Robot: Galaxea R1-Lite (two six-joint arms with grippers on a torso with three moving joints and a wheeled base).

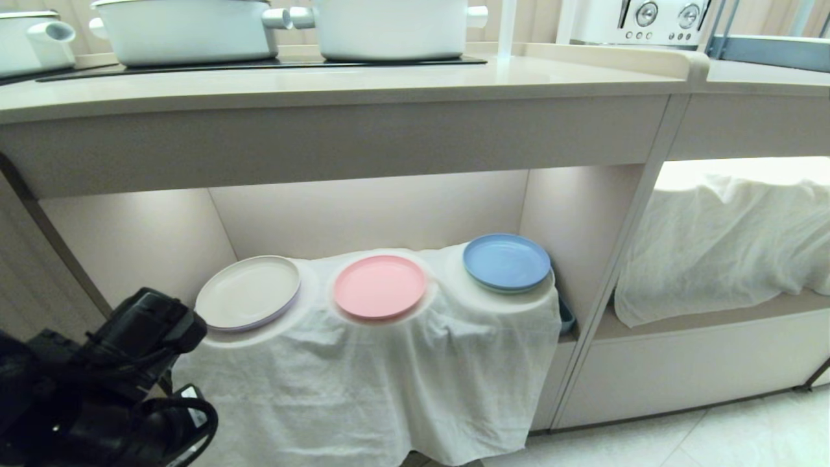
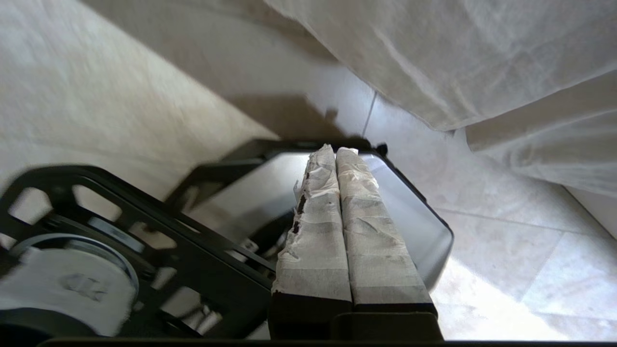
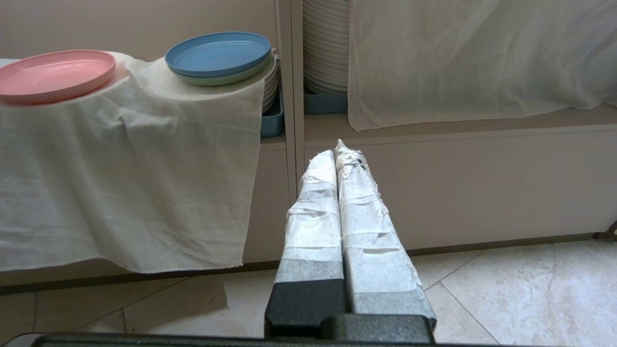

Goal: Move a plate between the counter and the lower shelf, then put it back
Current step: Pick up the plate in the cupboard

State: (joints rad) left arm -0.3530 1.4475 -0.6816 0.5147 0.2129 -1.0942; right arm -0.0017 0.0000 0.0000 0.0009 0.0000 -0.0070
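Observation:
The pink plate [image 1: 380, 286] [image 3: 54, 74] lies flat on the middle cloth mound of the lower shelf [image 1: 363, 214], under the counter [image 1: 337, 87]. My left arm sits low at the head view's bottom left, below and left of the shelf. Its gripper [image 2: 336, 149] is shut with nothing between the taped fingers and points down over the robot base and floor. My right gripper [image 3: 336, 150] is shut and empty, held low in front of the cabinet, right of and below the plates.
A cream plate [image 1: 248, 291] and a blue plate [image 1: 506, 261] [image 3: 218, 53] flank the pink one on a draped white cloth [image 1: 363, 383]. White pots [image 1: 389, 26] stand on the hob. Another cloth-covered alcove [image 1: 726, 240] lies to the right, with stacked white dishes [image 3: 325, 48] behind its cloth.

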